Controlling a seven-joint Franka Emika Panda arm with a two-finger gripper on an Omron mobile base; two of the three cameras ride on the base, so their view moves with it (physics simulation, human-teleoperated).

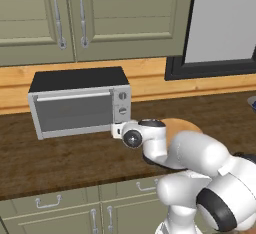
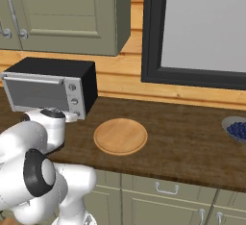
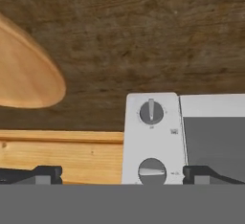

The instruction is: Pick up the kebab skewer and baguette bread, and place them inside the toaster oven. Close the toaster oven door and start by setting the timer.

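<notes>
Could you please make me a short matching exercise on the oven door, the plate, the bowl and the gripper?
Things:
1. oven door
2. plate
3. bowl
4. gripper

States or places:
A. holds dark blue berries, at the counter's far right
B. open, facing the oven's knobs
C. shut, handle along its top edge
D. bare and wooden, right of the oven

Pairs: 1-C, 2-D, 3-A, 4-B
</notes>
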